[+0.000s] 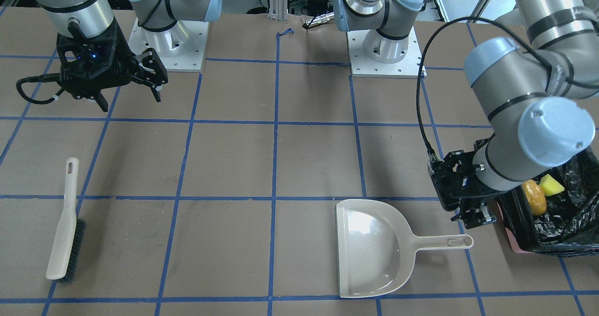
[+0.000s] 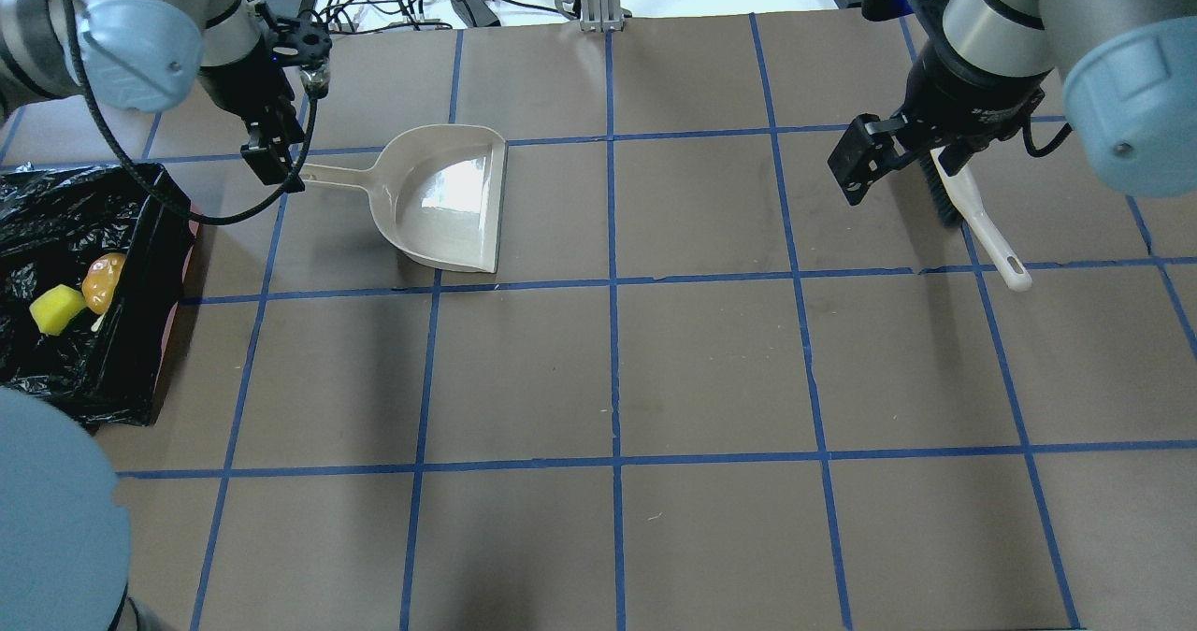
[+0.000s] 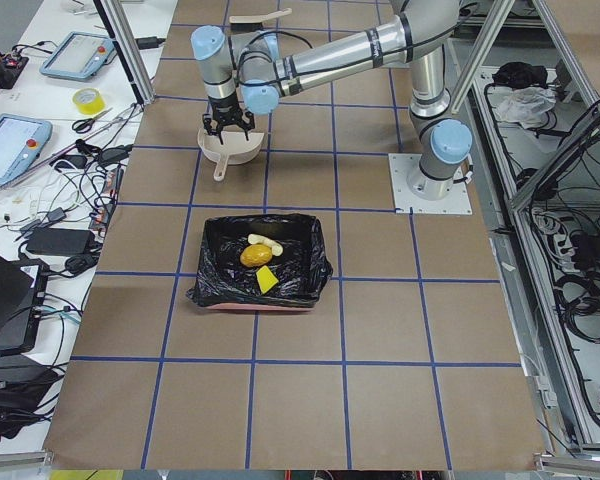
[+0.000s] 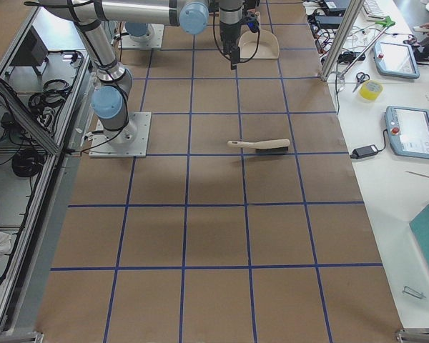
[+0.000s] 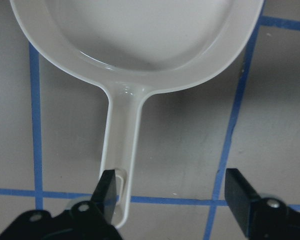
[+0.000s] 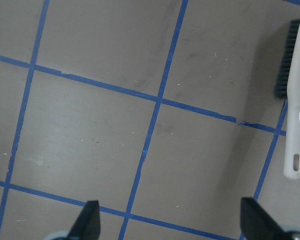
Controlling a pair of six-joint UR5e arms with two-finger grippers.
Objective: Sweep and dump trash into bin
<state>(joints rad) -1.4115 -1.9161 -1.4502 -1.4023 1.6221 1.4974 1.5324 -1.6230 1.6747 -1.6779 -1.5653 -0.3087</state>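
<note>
The bin [image 1: 519, 222], lined with a black bag, stands at the table's left end and also shows in the overhead view [image 2: 140, 238]. In it lie the golden-brown lump [image 1: 534, 197] and the yellow-green sponge block [image 1: 551, 185]. The left side view shows a pale bread piece [image 3: 263, 241] beside them. The beige dustpan [image 2: 444, 196] lies flat and empty on the table. My left gripper [image 5: 172, 200] is open and empty, well above the end of the dustpan's handle [image 5: 121, 150]. My right gripper [image 6: 173, 225] is open and empty, raised above the table beside the brush [image 6: 295, 100].
The brush [image 1: 65, 222] lies flat on the table on my right side, bristles toward the table's middle. The two arm bases [image 1: 168, 44] stand at the back edge. Blue tape lines grid the brown table.
</note>
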